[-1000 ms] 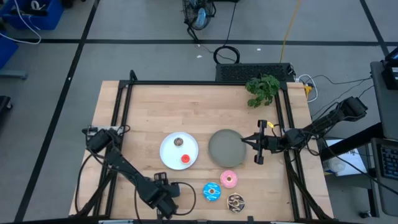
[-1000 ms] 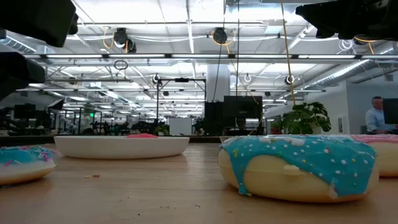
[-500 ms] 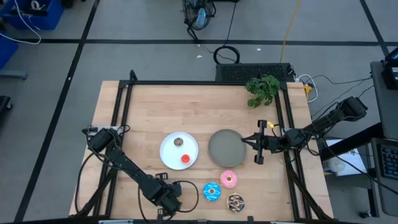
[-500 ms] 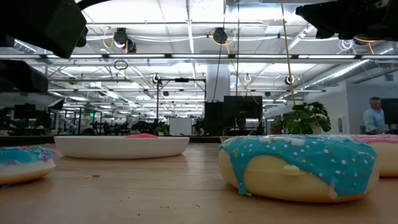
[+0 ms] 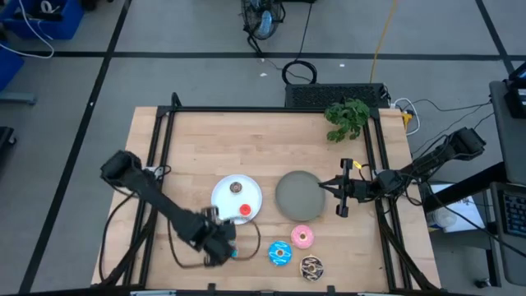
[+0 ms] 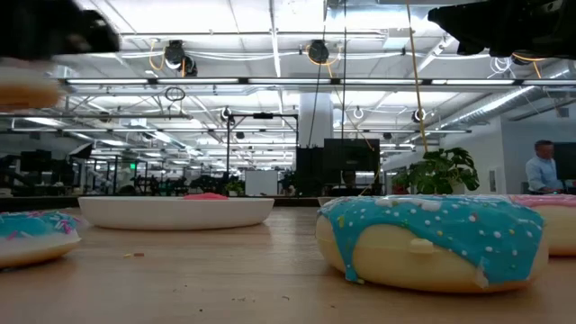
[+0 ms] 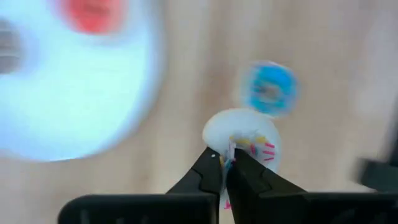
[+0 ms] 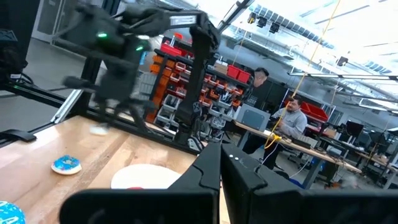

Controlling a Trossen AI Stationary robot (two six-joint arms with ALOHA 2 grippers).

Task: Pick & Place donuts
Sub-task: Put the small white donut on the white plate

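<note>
My left gripper [image 5: 220, 245] hangs over the table's near part, just near of the white plate [image 5: 223, 197], shut on a tiny white-pink donut [image 7: 244, 138]. A tiny blue donut [image 7: 270, 89] lies on the wood to the right of it. On the white plate sit a tiny brown donut [image 5: 236, 187] and a tiny red donut [image 5: 245, 210]. The pink donut [image 5: 302, 238], blue donut [image 5: 280, 253] and brown sprinkled donut [image 5: 311, 265] lie flat on the table. My right gripper [image 5: 333, 189] waits shut beside the grey plate [image 5: 296, 195]. My left gripper pinches the white-pink donut's rim [image 7: 232, 147] between its two fingertips [image 7: 211, 167], on the side nearest the wrist. The fingers come slanting down from above. The donut is lifted clear of the table and shows high up in the low view [image 6: 27, 90].
A green plant sprig [image 5: 348, 117] lies at the table's far right. A black frame rail [image 5: 160, 156] runs along the left side, and cables trail by the near left edge. In the room beyond the table, people [image 8: 292, 121] stand at desks.
My left gripper has gone from the near edge toward the far edge and the white plate, rising as it went. The white-pink donut has come up with it and now hangs clear of the table.
</note>
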